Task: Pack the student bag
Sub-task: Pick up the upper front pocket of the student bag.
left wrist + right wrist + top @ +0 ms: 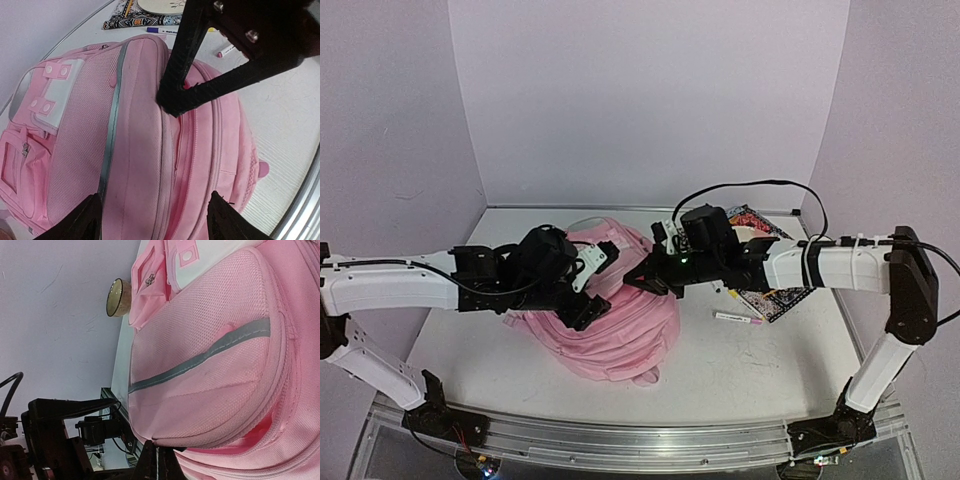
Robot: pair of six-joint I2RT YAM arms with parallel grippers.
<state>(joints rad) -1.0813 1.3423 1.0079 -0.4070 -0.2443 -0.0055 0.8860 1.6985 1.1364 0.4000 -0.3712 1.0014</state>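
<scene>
Here, the student bag lies flat mid-table, directly under both arms, its long axis running roughly away from the bases. The left gripper hangs just above its front panel, fingers wide apart and empty — the panel lies straight below the gap. The right gripper is the one touching: fingers pressed together at the zip seam, though whether a pull is pinched I cannot tell. Beyond lie a marker, a patterned book and a cup; no writing is readable.

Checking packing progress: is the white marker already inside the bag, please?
No, the marker lies on the table beside the student bag.
</scene>
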